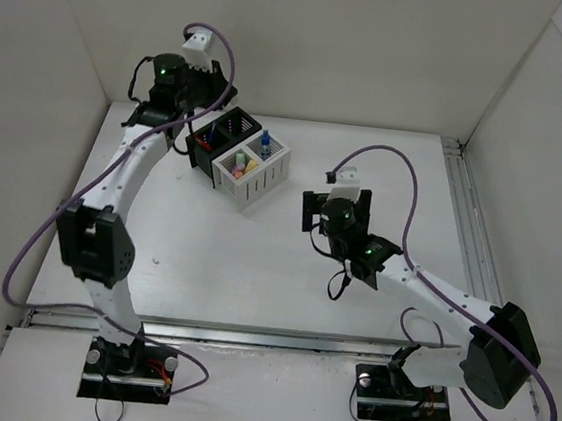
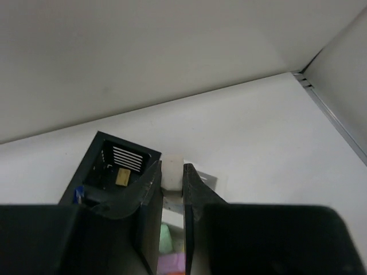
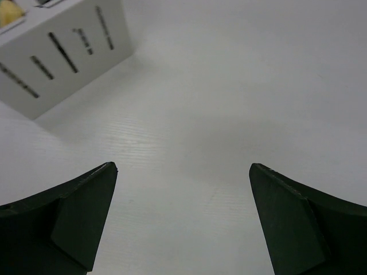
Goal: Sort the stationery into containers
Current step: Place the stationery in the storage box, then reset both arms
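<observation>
White table [image 1: 254, 278], left pincer [image 2: 172, 167] clamped on eraser [image 2: 172, 176] over black box [image 2: 127, 156], right pincer [image 3: 182, 167] gaping low

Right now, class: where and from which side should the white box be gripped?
Probably pinch the white box at the rim of its free slatted wall, from above on the right arm's side: open top, thin upright walls, and the black box crowds the other side.

Left arm [image 1: 124, 169] reaches forward, left gripper [image 2: 172, 166] clamped; right arm [image 1: 424, 286] bent, right gripper [image 3: 183, 166] agape
</observation>
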